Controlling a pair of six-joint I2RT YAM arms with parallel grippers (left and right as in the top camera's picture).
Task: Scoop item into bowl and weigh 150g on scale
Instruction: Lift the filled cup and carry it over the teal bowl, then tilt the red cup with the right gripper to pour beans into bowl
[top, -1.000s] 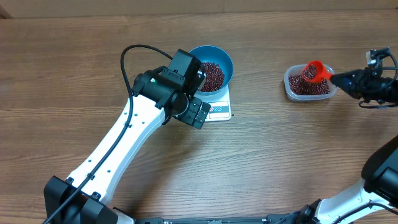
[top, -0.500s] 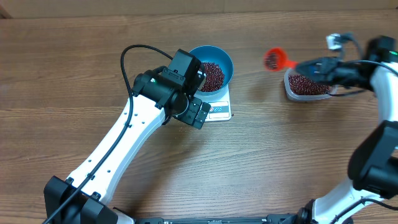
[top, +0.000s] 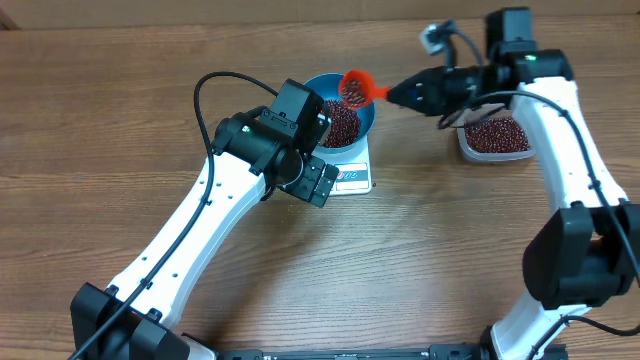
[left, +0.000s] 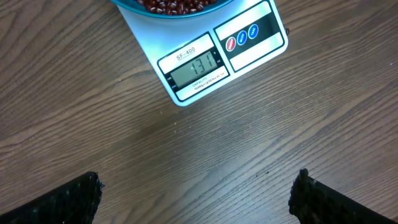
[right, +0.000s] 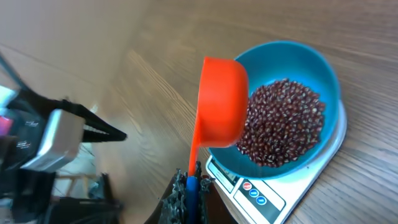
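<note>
Orange scoop (top: 352, 86), earlier at tub (top: 497, 155), now over bowl (top: 368, 106)

Beans (right: 283, 121) in blue bowl (right: 313, 61) atop white scale (left: 194, 65)

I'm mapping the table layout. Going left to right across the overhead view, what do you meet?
Looped black cable → round bright blue bowl → clear plastic tub.

Robot lab bench: two white arms (top: 190, 225) mounted at a wood-grain table (top: 100, 100).
</note>
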